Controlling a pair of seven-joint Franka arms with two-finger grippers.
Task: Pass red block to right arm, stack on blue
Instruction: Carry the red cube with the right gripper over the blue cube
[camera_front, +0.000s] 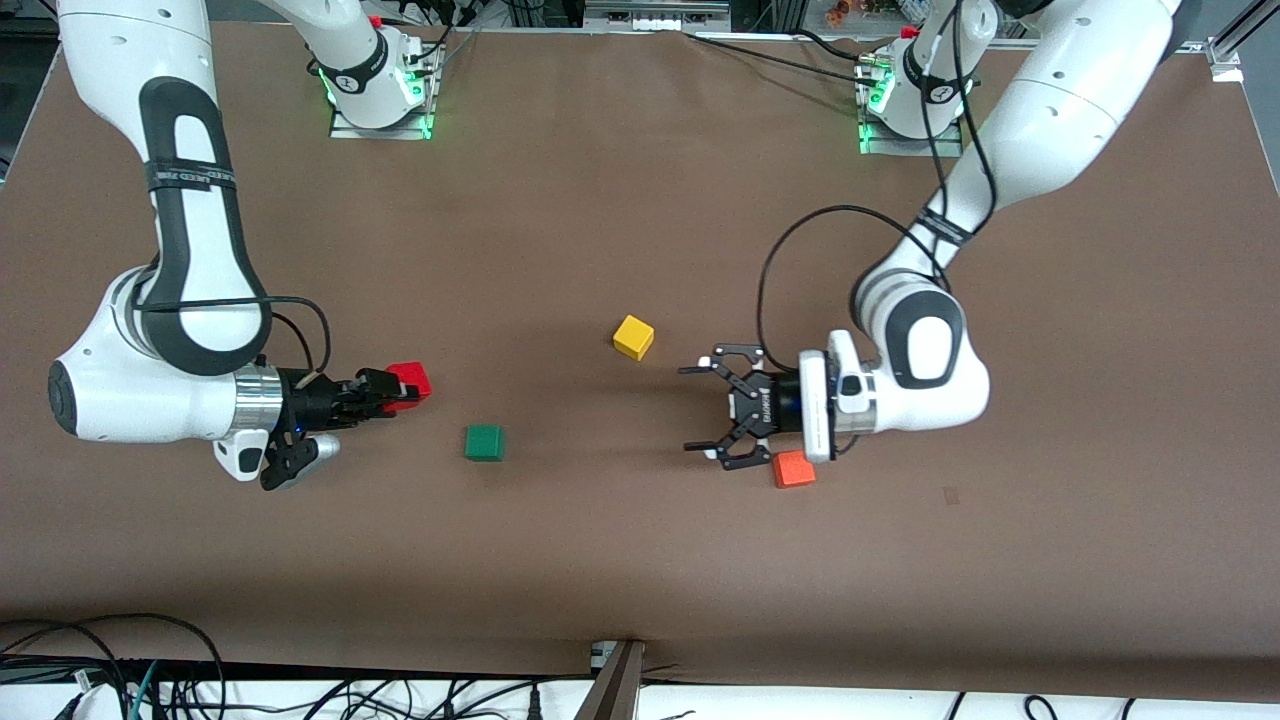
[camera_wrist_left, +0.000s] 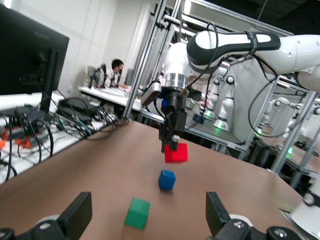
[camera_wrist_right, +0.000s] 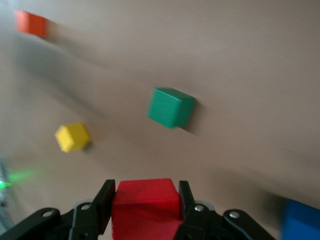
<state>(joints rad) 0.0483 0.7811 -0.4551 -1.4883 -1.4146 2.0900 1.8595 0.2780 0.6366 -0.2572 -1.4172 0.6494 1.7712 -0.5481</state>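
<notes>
My right gripper (camera_front: 400, 392) is shut on the red block (camera_front: 410, 378) and holds it above the table toward the right arm's end. The right wrist view shows the block (camera_wrist_right: 145, 205) clamped between both fingers. The left wrist view shows the red block (camera_wrist_left: 176, 153) in the right gripper (camera_wrist_left: 171, 145), hanging a little above the blue cube (camera_wrist_left: 167, 179), which stands on the table. The blue cube also shows at the edge of the right wrist view (camera_wrist_right: 300, 220) and is hidden in the front view. My left gripper (camera_front: 692, 408) is open and empty (camera_wrist_left: 147, 217), near mid-table.
A green cube (camera_front: 484, 442) lies between the two grippers and shows in both wrist views (camera_wrist_left: 137, 213) (camera_wrist_right: 171, 107). A yellow cube (camera_front: 633, 337) lies farther from the front camera. An orange-red cube (camera_front: 794, 468) sits on the table beside the left gripper.
</notes>
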